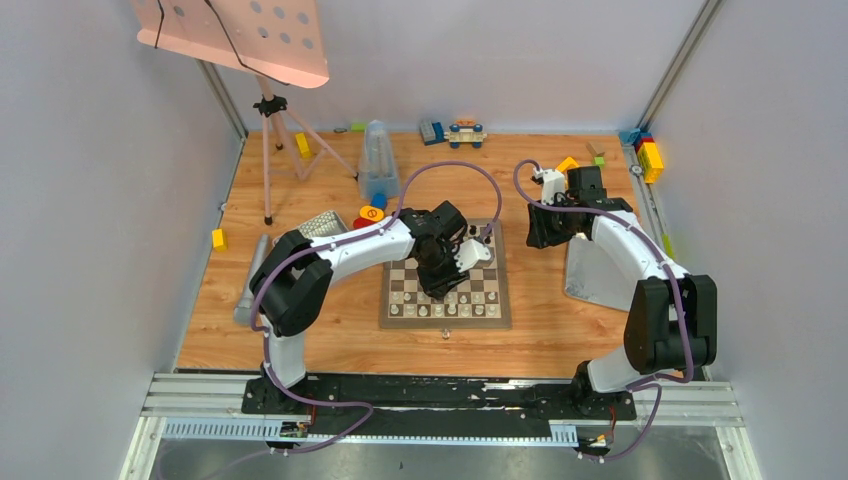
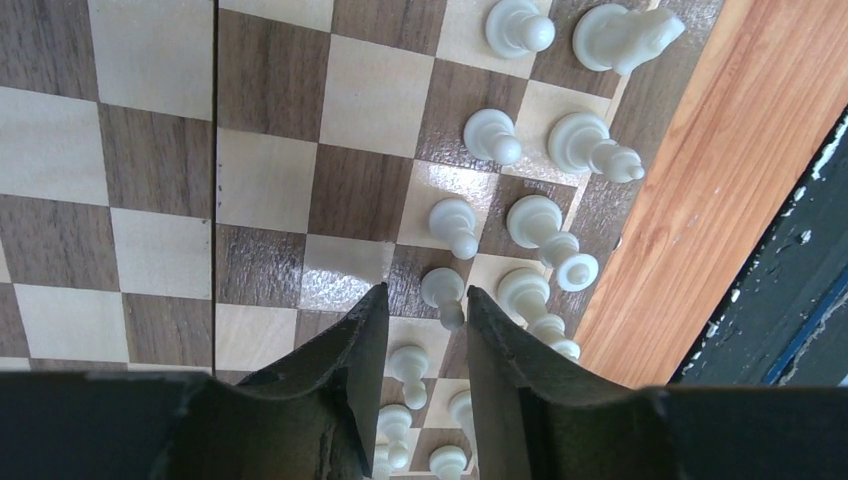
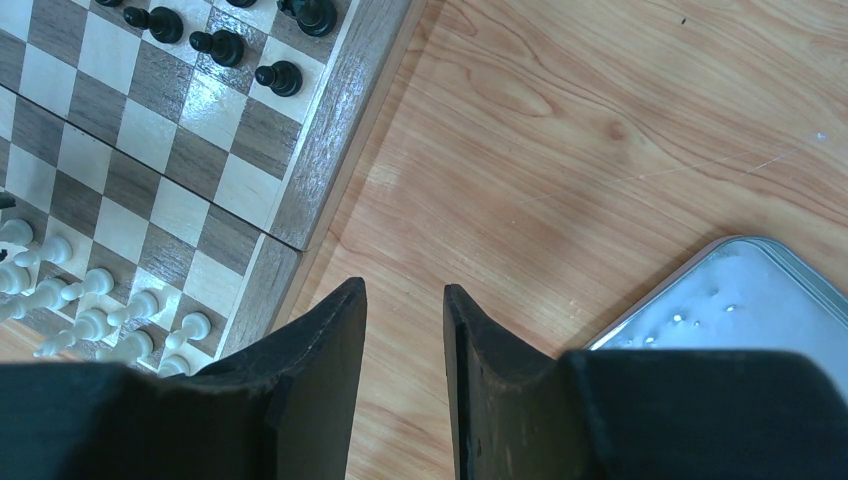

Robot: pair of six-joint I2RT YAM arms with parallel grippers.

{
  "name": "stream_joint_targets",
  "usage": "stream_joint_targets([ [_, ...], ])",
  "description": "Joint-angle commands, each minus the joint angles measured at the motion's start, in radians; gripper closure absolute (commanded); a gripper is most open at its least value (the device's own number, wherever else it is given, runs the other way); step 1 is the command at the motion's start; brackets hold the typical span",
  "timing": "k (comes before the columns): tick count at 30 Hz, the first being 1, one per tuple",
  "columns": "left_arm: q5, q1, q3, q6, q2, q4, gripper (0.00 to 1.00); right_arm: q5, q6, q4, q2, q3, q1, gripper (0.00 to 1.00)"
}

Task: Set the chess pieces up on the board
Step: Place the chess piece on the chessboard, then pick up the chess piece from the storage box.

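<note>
1. The left pincer (image 2: 427, 293) hangs partly open over the board (image 2: 160, 150) and grips nothing. A white pawn (image 2: 442, 290) sits just ahead of its tips.
2. The best move looks like a straight lift, so that no finger clips the other pawns (image 2: 452, 222).
3. The right pincer (image 3: 403, 288) is partly open and empty over the tabletop (image 3: 600, 150), with the board to its left.

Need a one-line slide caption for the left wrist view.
Left gripper, jaws parted, hovers over the row of white pawns near the edge of the board.
</note>
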Motion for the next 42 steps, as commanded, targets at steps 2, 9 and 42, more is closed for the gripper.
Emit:
stream_joint_targets([
  [2,-0.041,-0.001,0.009,0.016,-0.056,0.017,0.55,-0.008,-0.013,0.002,0.003,0.042,0.008,0.65],
  [9,-0.029,0.049,0.03,0.033,-0.146,-0.018,0.38,-0.014,-0.013,0.002,0.007,0.043,0.012,0.65],
  [42,-0.203,0.756,-0.054,-0.046,-0.084,0.037,0.4,0.004,-0.042,0.008,0.017,0.036,0.053,0.65],
])
